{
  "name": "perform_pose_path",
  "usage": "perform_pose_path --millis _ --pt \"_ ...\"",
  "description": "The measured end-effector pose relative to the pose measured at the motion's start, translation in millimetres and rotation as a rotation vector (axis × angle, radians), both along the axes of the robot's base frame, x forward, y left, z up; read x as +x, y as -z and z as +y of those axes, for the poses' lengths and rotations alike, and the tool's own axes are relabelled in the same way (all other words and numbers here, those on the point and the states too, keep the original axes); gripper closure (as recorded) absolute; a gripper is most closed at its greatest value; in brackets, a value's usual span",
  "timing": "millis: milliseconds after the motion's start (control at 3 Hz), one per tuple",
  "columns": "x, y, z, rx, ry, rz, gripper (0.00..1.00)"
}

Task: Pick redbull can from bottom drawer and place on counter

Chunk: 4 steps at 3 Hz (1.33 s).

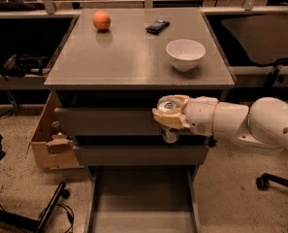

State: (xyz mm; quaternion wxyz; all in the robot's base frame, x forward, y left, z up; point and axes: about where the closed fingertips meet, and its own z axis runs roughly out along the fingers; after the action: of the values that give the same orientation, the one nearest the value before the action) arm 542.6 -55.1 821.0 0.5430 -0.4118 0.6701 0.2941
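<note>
My gripper [168, 114] comes in from the right on a white arm and is shut on the redbull can [169, 107]. The can's silver top shows between the tan fingers and its lower body hangs below them. The can is held upright in front of the two upper drawer fronts, just under the front edge of the counter [134, 57]. The bottom drawer [141, 198] is pulled open below, its flat grey floor bare.
On the counter stand a white bowl [185, 54] at the right, an orange [101, 20] at the back left and a black remote [157, 26] at the back. A cardboard box [49, 142] sits left of the cabinet. A chair base [274, 178] is at the right.
</note>
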Motion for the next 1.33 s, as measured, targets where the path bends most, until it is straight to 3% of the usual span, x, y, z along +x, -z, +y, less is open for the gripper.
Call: perform_pose_path --millis 333,667,1333 --pt "20 -29 1 0.036 0.026 -0.018 1.0" --pt "64 -90 6 0.108 0.106 -0.05 1.0" --pt "186 -199 21 0.244 0.278 -0.114 1.0"
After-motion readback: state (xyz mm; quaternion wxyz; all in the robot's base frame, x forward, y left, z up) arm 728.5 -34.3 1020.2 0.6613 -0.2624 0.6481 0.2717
